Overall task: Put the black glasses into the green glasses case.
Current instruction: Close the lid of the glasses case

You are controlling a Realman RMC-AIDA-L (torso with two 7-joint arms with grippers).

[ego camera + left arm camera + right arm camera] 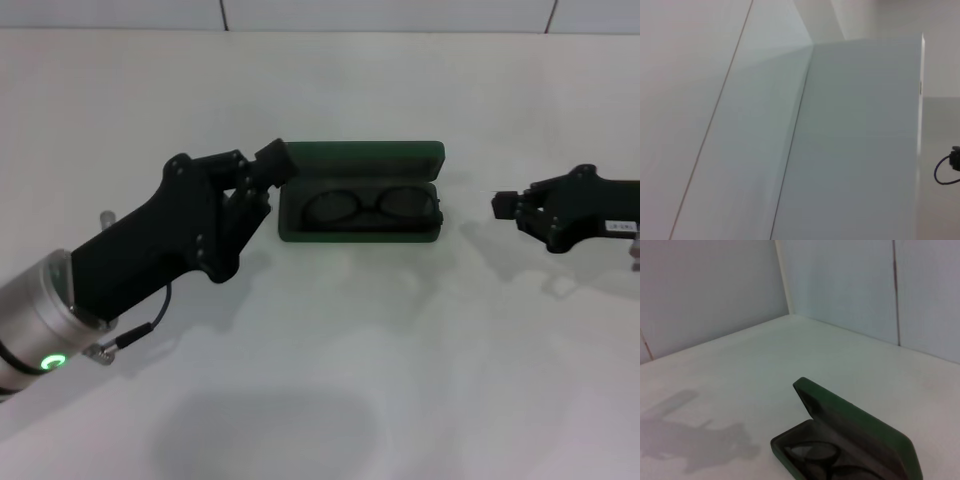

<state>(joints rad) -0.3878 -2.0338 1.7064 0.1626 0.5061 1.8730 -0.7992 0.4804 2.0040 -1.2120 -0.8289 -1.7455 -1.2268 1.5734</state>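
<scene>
The green glasses case lies open at the middle of the white table, its lid tilted up at the back. The black glasses lie inside it, lenses facing up. My left gripper is shut and empty, its tip high above the table. My right gripper is shut and empty, hovering a short way to the right of the case, apart from it. The right wrist view shows the case with the glasses in it. The left wrist view shows neither.
The white table runs out to a white tiled wall at the back. The left wrist view shows only white wall panels and a dark cable loop.
</scene>
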